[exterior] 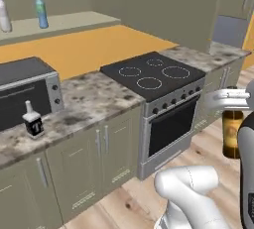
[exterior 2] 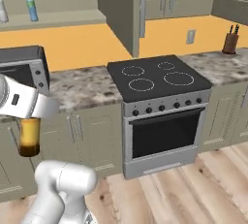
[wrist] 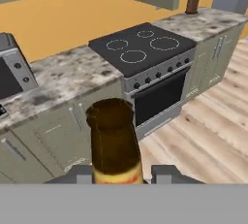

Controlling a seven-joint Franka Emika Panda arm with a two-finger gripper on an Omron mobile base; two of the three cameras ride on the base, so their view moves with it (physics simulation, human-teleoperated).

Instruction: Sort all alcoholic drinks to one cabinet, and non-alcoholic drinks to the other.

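Brown glass, rigid, slick and breakable: the beer bottle (wrist: 115,145) hangs in my claw (wrist: 121,174), clamped high on its body, out over the floor before the stove (exterior: 156,77). I judge a firm high hold safest.

Both base views flank the arm facing the stove (exterior: 154,74); hand view shares it.

A small brown glass beer bottle (exterior 2: 29,137) hung upright below the white arm at the left, in front of the grey-green lower cabinets (exterior 2: 82,136), while a translucent blue plastic bottle with a green top (exterior 2: 31,7) stood on the high pale shelf (exterior 2: 63,20).
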